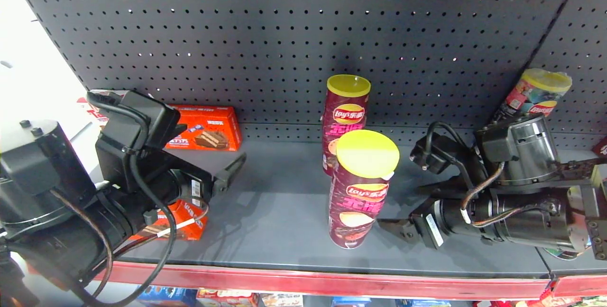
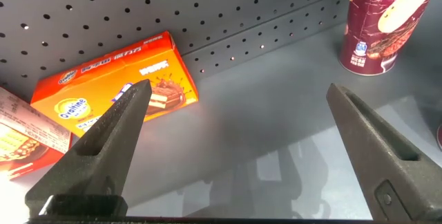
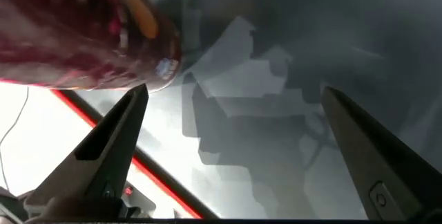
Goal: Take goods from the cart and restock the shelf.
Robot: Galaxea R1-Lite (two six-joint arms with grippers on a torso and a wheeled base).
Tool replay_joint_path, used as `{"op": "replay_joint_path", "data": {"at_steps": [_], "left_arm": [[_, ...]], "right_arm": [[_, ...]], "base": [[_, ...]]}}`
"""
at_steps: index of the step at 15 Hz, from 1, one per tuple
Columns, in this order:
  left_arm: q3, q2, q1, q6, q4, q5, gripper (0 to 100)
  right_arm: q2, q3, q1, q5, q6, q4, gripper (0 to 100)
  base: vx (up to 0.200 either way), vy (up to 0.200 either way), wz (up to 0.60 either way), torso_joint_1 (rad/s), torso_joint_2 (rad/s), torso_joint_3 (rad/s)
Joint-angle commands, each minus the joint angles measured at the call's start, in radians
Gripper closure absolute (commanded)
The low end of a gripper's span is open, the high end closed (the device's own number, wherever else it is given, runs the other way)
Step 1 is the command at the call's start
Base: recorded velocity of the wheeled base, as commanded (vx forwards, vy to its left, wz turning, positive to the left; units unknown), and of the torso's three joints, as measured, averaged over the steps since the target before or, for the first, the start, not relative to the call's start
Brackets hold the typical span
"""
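We see the right claw (image 3: 235,148) with its two fingers spread wide and nothing between them. It lies low over the shelf (image 1: 284,221), close to the red lip (image 1: 332,285) along the front. Just beside it, on its left, stands the front can (image 1: 360,193), upright with a yellow lid. In the right wrist view the can's foot sits close to one finger (image 3: 114,148), and we cannot tell whether they touch. Directly behind the front can, nearer the pegboard wall (image 1: 284,36), stands the rear can (image 1: 345,117), also upright and of the same purple kind. Beyond the right arm, at the back, a tilted can (image 1: 536,91) leans against the wall.

Our left claw (image 2: 231,148) is likewise wide apart and holds nothing. It hangs above bare shelf, well apart from both standing cans. Ahead of it, against the wall, an orange box (image 2: 117,79) stands on its long edge with its picture side facing out. A second orange box (image 1: 187,219) lies near the shelf front, partly covered by the left arm.
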Motion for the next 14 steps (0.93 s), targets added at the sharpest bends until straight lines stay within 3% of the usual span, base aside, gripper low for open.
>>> {"op": "replay_joint_path", "data": {"at_steps": [1,9,14], "left_arm": [[-0.001,0.002,0.000,0.000,0.001,0.001,0],[0.002,0.000,0.000,0.000,0.001,0.001,0],[0.006,-0.009,0.000,0.000,0.001,0.001,0]], "right_arm": [[0.000,-0.009,-0.006,0.001,0.000,-0.001,0],[0.042,-0.041,0.026,-0.001,0.000,-0.002,0],[-0.083,0.002,-0.012,-0.015,0.003,-0.004,0]], "base": [[0.000,0.000,0.00,0.000,0.00,0.000],[0.000,0.000,0.00,0.000,0.00,0.000],[0.000,0.000,0.00,0.000,0.00,0.000]]}}
